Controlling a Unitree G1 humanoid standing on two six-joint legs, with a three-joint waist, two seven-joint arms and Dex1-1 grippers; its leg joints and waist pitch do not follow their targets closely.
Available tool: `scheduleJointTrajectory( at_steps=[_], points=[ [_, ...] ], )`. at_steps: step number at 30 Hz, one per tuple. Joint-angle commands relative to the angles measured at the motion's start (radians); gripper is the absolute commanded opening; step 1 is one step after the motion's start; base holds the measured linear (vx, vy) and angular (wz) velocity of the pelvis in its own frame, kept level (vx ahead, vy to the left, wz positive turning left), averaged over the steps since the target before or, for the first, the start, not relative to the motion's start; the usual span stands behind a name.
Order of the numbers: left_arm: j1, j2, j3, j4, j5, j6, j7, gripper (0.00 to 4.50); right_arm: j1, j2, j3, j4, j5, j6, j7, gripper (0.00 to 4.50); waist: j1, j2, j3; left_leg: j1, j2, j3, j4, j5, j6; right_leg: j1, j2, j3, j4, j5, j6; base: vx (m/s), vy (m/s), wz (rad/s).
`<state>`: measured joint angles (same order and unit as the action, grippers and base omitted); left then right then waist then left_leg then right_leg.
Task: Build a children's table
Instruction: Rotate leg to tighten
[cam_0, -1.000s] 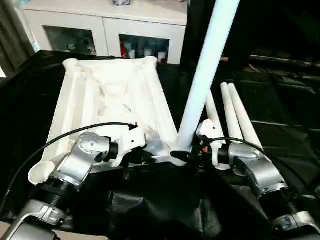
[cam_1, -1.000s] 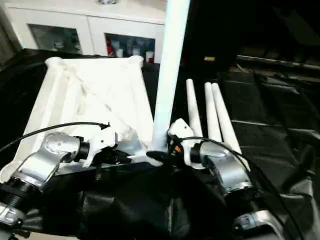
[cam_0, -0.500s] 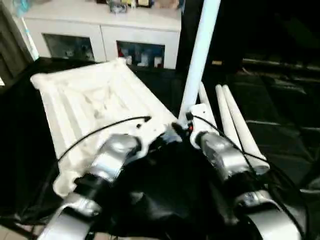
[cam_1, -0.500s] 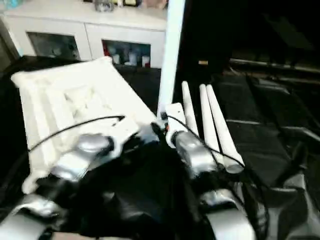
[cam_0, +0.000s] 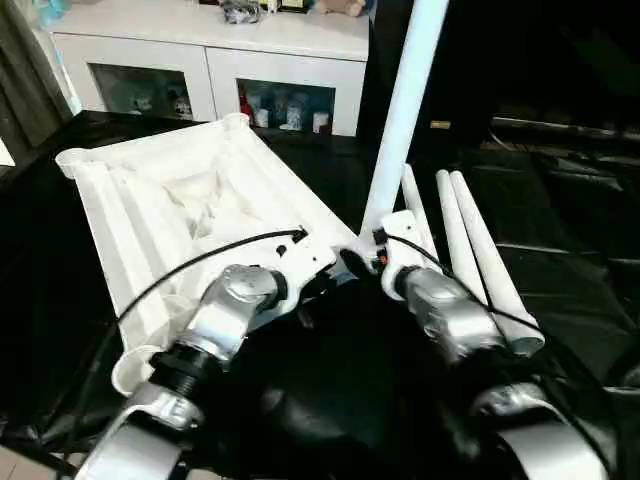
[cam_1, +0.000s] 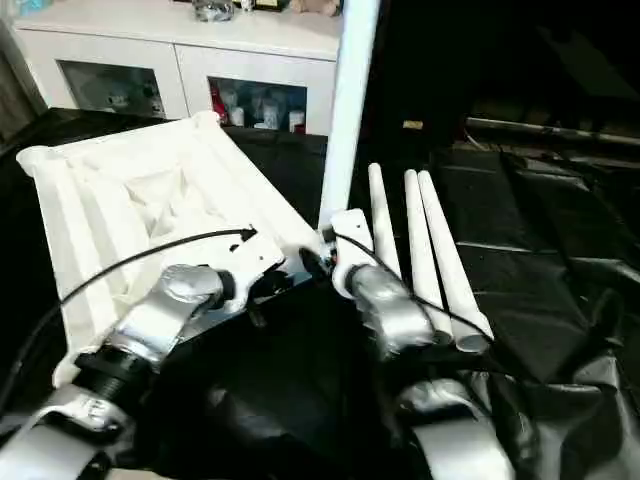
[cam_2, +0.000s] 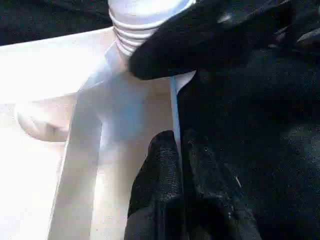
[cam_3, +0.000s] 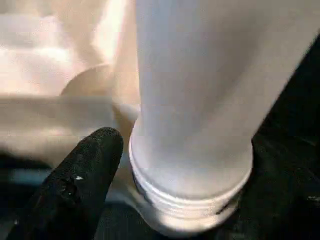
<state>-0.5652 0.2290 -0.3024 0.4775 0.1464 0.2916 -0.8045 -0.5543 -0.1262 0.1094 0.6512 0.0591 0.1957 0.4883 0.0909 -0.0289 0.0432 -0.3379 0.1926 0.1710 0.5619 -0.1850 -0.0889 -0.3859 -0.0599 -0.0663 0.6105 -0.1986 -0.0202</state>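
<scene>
The children's table top (cam_0: 170, 210) lies upside down on black sheeting, ribbed side up and turned at an angle. One white leg (cam_0: 400, 110) stands upright in its near corner socket. Its threaded base (cam_3: 195, 190) sits between the fingers of my right gripper (cam_0: 358, 262), which is open; one black finger (cam_3: 85, 180) stands just beside the collar. My left gripper (cam_2: 177, 140) is shut on the thin rim of the table top (cam_2: 60, 165) right by that socket. Three more legs (cam_0: 470, 250) lie side by side to the right.
A white cabinet (cam_0: 290, 60) with glass doors stands behind the work area. Black sheeting (cam_0: 560, 230) covers the surface all around, wrinkled at the right. My left arm's black cable (cam_0: 200, 255) arcs over the table top.
The table top has swung round, its far end now toward the left, with the upright leg still in the near corner. Both forearms have drawn closer together.
</scene>
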Motion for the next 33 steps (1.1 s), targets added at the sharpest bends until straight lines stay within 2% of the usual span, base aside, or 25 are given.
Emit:
scheduleJointTrajectory(
  at_steps=[1, 2, 3, 5, 6, 9, 11, 13, 16, 20, 21, 26, 27, 33],
  points=[
    [0.016, 0.016, -0.019, -0.016, -0.026, -0.062, -0.061, 0.00, 0.032, -0.031, 0.067, -0.063, 0.003, 0.005, 0.132, 3.78, 0.006, -0.006, -0.050, -0.011, 0.037, -0.011, -0.060, -0.196, 0.044, 0.038, -0.088, 0.055, -0.092, -0.313, -0.116, 0.000, 0.000, 0.00],
    [0.018, 0.020, -0.020, -0.017, -0.027, -0.070, -0.068, 0.00, 0.036, -0.038, 0.069, -0.071, 0.001, 0.002, 0.145, 3.78, 0.009, -0.005, -0.053, -0.011, 0.038, -0.012, -0.059, -0.176, 0.046, 0.040, -0.088, 0.055, -0.088, -0.279, -0.123, 0.000, 0.000, 0.00],
    [0.026, 0.035, -0.018, -0.029, -0.037, -0.076, -0.097, 0.00, 0.050, -0.064, 0.074, -0.100, 0.006, 0.001, 0.185, 3.78, 0.009, -0.005, -0.055, -0.015, 0.038, -0.009, -0.055, -0.130, 0.057, 0.042, -0.085, 0.055, -0.077, -0.185, -0.148, 0.000, 0.000, 0.00],
    [0.038, 0.056, -0.016, -0.048, -0.056, -0.087, -0.144, 0.00, 0.067, -0.097, 0.078, -0.138, 0.015, 0.006, 0.239, 3.78, 0.010, -0.004, -0.058, -0.016, 0.038, -0.009, -0.052, -0.105, 0.064, 0.043, -0.083, 0.054, -0.070, -0.132, -0.163, 0.000, 0.000, 0.00],
    [0.057, 0.085, -0.017, -0.078, -0.086, -0.105, -0.213, 0.00, 0.084, -0.134, 0.079, -0.177, 0.031, 0.013, 0.298, 3.78, 0.011, -0.004, -0.060, -0.022, 0.036, -0.010, -0.049, -0.083, 0.074, 0.049, -0.082, 0.052, -0.063, -0.080, -0.175, 0.000, 0.000, 0.00],
    [0.078, 0.123, -0.017, -0.113, -0.115, -0.116, -0.281, 0.00, 0.109, -0.189, 0.087, -0.236, 0.057, 0.025, 0.386, 3.78, 0.009, 0.001, -0.058, -0.018, 0.039, -0.008, -0.047, -0.094, 0.087, 0.044, -0.082, 0.051, -0.061, -0.050, -0.205, 0.000, 0.000, 0.00],
    [0.088, 0.144, -0.015, -0.128, -0.129, -0.119, -0.311, 0.00, 0.122, -0.219, 0.092, -0.270, 0.075, 0.041, 0.437, 3.78, 0.007, -0.002, -0.057, -0.017, 0.040, -0.006, -0.046, -0.090, 0.095, 0.045, -0.080, 0.053, -0.058, -0.019, -0.218, 0.000, 0.000, 0.00],
    [0.093, 0.156, -0.010, -0.136, -0.138, -0.122, -0.328, 0.00, 0.128, -0.235, 0.095, -0.290, 0.084, 0.046, 0.464, 3.78, 0.010, -0.002, -0.055, -0.016, 0.040, -0.005, -0.047, -0.109, 0.096, 0.045, -0.082, 0.053, -0.061, -0.048, -0.219, 0.000, 0.000, 0.00],
    [0.102, 0.170, -0.002, -0.151, -0.153, -0.123, -0.351, 0.00, 0.137, -0.245, 0.088, -0.320, 0.104, 0.060, 0.506, 3.78, 0.011, -0.003, -0.053, -0.015, 0.040, -0.005, -0.049, -0.135, 0.078, 0.044, -0.082, 0.053, -0.067, -0.117, -0.205, 0.000, 0.000, 0.00],
    [0.113, 0.181, 0.004, -0.166, -0.159, -0.120, -0.366, 0.00, 0.144, -0.256, 0.094, -0.346, 0.127, 0.080, 0.548, 3.78, 0.012, -0.005, -0.053, -0.014, 0.041, -0.006, -0.049, -0.130, 0.071, 0.043, -0.083, 0.054, -0.066, -0.132, -0.197, 0.000, 0.000, 0.00],
    [0.116, 0.183, 0.005, -0.168, -0.159, -0.119, -0.367, 0.00, 0.147, -0.258, 0.098, -0.353, 0.131, 0.089, 0.556, 3.55, 0.013, -0.006, -0.055, -0.015, 0.041, -0.006, -0.048, -0.113, 0.075, 0.044, -0.081, 0.053, -0.062, -0.102, -0.200, 0.000, 0.000, 0.00],
    [0.122, 0.189, 0.003, -0.176, -0.165, -0.113, -0.372, 0.00, 0.155, -0.252, 0.103, -0.363, 0.138, 0.107, 0.564, 3.30, 0.015, -0.006, -0.057, -0.015, 0.039, -0.005, -0.045, -0.097, 0.079, 0.045, -0.082, 0.053, -0.059, -0.071, -0.210, 0.000, 0.000, 0.00],
    [0.123, 0.190, 0.002, -0.178, -0.166, -0.112, -0.373, 0.00, 0.156, -0.252, 0.105, -0.364, 0.139, 0.110, 0.565, 3.07, 0.015, -0.007, -0.056, -0.016, 0.038, -0.005, -0.045, -0.098, 0.080, 0.045, -0.082, 0.053, -0.060, -0.079, -0.206, 0.000, 0.000, 0.00],
    [0.128, 0.192, 0.004, -0.181, -0.163, -0.108, -0.374, 0.00, 0.166, -0.257, 0.112, -0.375, 0.139, 0.127, 0.575, 2.77, 0.016, -0.007, -0.054, -0.015, 0.038, -0.005, -0.046, -0.116, 0.068, 0.045, -0.082, 0.053, -0.065, -0.130, -0.189, 0.000, 0.000, 0.00]
  ],
)
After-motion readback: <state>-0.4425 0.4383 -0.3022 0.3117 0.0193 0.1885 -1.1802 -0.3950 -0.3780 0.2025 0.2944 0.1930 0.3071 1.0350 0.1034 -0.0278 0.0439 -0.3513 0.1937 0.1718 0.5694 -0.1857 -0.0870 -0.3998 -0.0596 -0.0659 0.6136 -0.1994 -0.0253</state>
